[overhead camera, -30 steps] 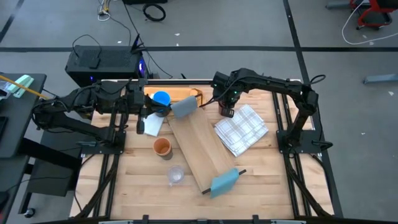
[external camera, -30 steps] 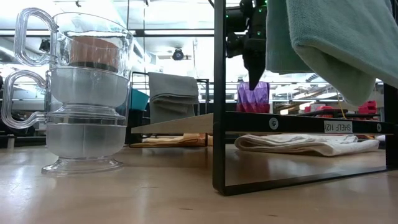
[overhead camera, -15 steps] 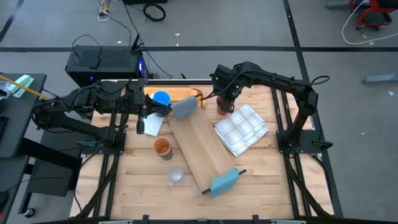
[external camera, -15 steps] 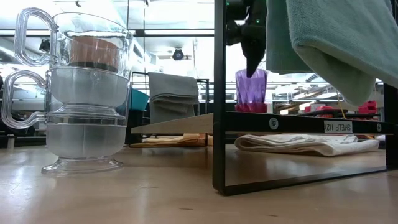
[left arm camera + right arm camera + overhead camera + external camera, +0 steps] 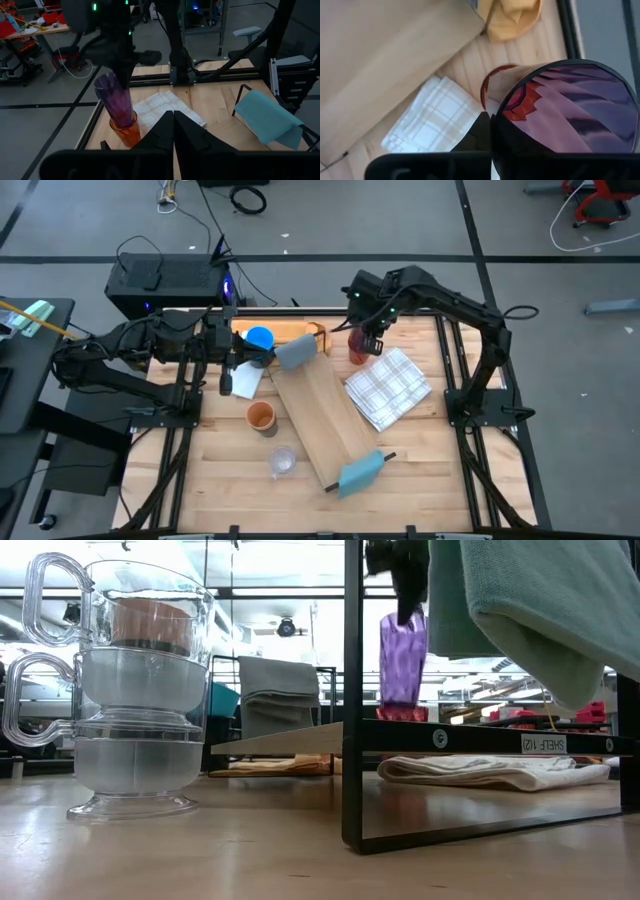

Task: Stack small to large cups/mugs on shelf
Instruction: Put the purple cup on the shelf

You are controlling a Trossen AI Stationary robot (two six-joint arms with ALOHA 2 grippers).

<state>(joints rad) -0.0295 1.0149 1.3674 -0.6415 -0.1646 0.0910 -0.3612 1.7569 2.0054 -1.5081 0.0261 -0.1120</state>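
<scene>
Right gripper (image 5: 403,615) pinches the purple tumbler (image 5: 402,652) — upright, mouth up — above an orange cup (image 5: 125,131).

Probably a robotics lab: grey taped floor (image 5: 330,225) with loose cables (image 5: 195,200), a black electronics box (image 5: 165,283), and a framed wooden tabletop (image 5: 420,470).

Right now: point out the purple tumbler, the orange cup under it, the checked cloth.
purple tumbler (image 5: 116,100): left wrist view, side wall.
orange cup (image 5: 127,131): left wrist view, outer wall.
checked cloth (image 5: 392,385): high view, middle.

Even bright overhead light, soft shadows, backlit glare behind low view, blurred close foreground cloth (image 5: 540,610)
</scene>
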